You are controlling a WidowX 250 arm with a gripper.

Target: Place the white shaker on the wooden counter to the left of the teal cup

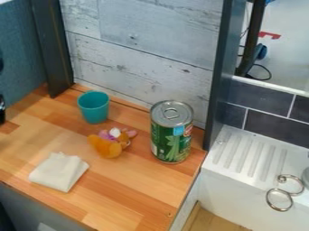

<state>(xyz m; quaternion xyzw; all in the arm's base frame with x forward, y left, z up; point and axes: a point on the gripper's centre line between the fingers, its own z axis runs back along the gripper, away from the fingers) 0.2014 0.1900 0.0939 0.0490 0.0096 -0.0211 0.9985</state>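
Wood counter (133, 198): teal cup (93, 108) upright, to R of blk pincer (2, 109) at view's L edge; can't tell if apart/together.

green can (172, 114), printed label (168, 146), lettering apparently too small to read

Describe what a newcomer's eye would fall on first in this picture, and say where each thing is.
Probably the tall metal can with a green label, upright near the right end of the wooden counter. Next might come the round, bright teal cup near the back wall, and the small orange-and-pink soft toy in front of it, left of the can.
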